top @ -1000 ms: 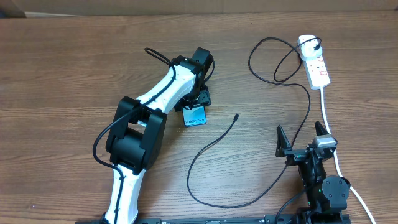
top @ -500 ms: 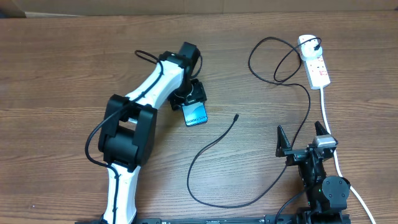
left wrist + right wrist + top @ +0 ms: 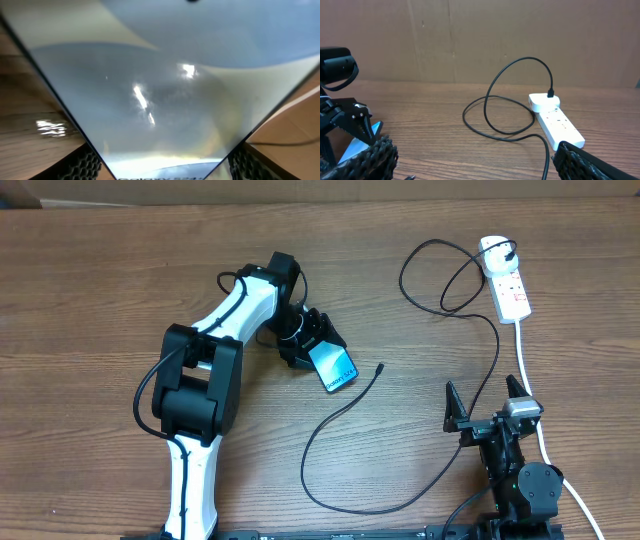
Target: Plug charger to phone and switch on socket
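phone [image 3: 338, 368] top hidden by left gripper [image 3: 314, 345], socket [image 3: 506, 279] switch position too small to tell

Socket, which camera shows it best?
Overhead: the whole socket shows, charger plugged in. Right wrist sees it side-on, near end behind a finger. Left wrist shows none of it.

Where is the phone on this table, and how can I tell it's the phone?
Look along the white-and-black left arm on the brown wooden table. Its left gripper clamps the phone, a small flat rectangle with a light blue screen. Nothing else nearby is blue; the thin black charger cable beside it is just a line.
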`<state>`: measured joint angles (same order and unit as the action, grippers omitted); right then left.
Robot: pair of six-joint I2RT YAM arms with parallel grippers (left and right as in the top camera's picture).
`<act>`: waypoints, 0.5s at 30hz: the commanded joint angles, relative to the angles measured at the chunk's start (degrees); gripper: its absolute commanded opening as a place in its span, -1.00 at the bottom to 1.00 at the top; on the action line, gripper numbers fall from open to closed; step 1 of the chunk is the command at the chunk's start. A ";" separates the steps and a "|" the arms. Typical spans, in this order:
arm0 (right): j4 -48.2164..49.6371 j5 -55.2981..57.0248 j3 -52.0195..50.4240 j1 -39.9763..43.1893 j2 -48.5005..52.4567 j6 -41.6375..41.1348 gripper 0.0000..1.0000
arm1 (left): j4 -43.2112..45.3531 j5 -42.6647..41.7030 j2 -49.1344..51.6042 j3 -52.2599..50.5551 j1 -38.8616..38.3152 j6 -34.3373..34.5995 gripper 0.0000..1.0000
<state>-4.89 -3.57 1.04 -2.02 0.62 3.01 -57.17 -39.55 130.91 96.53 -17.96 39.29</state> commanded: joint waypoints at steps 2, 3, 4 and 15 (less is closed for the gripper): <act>0.24 0.52 -0.59 -0.39 -0.46 0.09 1.00 | 0.31 -3.30 2.47 -1.75 0.42 0.52 0.37; 0.24 0.52 -0.59 -0.39 -0.46 0.09 1.00 | 0.48 -2.93 2.47 -1.75 0.42 0.52 0.36; 0.24 0.52 -0.59 -0.39 -0.46 0.09 1.00 | 0.48 -2.03 2.47 -1.77 0.42 0.55 0.37; 0.24 0.52 -0.59 -0.39 -0.46 0.09 1.00 | 0.24 16.35 2.47 -1.77 -1.14 1.38 0.36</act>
<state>-4.89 -3.60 1.04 -2.02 0.62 3.01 -57.06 -38.24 130.91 96.27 -18.41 40.45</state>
